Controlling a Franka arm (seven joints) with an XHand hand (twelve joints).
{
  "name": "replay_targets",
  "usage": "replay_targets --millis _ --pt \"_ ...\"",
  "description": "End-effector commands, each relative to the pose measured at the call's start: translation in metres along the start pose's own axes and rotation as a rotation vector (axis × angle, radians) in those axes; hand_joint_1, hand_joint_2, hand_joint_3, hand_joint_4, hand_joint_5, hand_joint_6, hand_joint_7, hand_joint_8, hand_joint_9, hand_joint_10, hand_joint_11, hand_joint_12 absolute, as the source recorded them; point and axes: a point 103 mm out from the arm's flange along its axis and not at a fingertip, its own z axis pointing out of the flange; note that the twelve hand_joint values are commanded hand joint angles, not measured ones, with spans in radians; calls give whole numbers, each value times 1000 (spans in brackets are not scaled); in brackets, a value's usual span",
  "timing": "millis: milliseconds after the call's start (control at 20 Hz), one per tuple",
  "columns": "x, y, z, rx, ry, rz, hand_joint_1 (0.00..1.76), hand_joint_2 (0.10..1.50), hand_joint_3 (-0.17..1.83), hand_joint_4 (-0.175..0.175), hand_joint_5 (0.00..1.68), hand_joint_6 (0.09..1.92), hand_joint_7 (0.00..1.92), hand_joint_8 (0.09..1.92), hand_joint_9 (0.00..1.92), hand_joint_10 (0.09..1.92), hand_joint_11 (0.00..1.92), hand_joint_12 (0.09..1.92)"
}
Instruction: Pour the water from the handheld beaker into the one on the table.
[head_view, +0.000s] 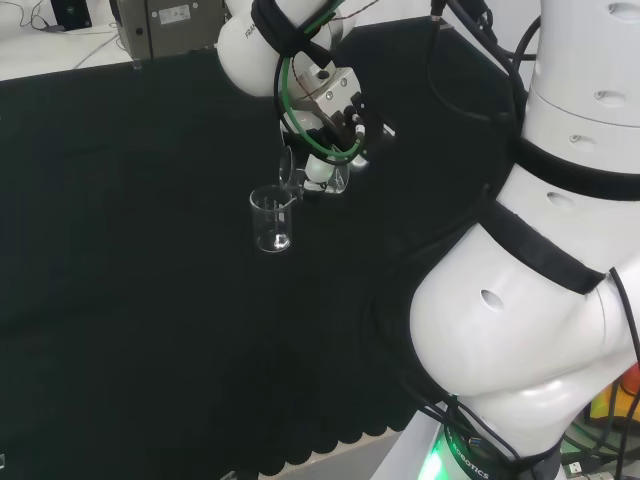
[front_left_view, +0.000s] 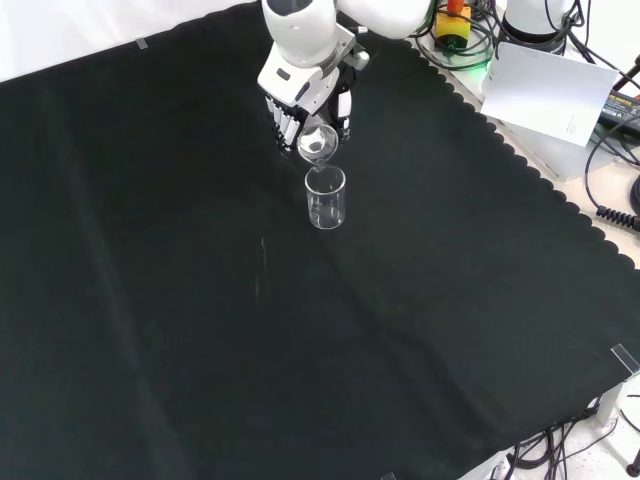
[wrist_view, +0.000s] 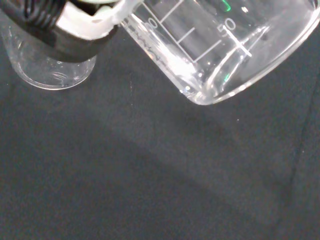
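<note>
The held beaker (wrist_view: 225, 45) is gripped by curled fingers (wrist_view: 75, 30) and tipped. The table beaker (front_left_view: 326, 197) stands just below them. It should be tipped slowly; water seems nearly gone.

Even, bright overhead light is seen in the head and front views, with the black cloth (front_left_view: 200, 300) left nearly shadowless. Small glints are caught on the standing beaker (front_left_view: 326, 197) (rim and base). In the wrist view, the hand (wrist_view: 75, 25) is blurred, while the tilted beaker (wrist_view: 225, 45) carries soft glare.
</note>
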Motion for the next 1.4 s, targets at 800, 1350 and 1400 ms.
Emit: replay_targets --millis 800,1350,1400 --pt "10 1 -18 78 -146 4 1159 1068 -175 7 1266 595 1411 953 1595 662 1395 762" --pt "14 4 -26 104 -189 3 1159 1070 -175 5 1261 604 1407 957 1593 665 1394 765" --pt "15 4 -26 105 -193 3 1159 1070 -175 5 1260 605 1406 958 1592 665 1394 765"
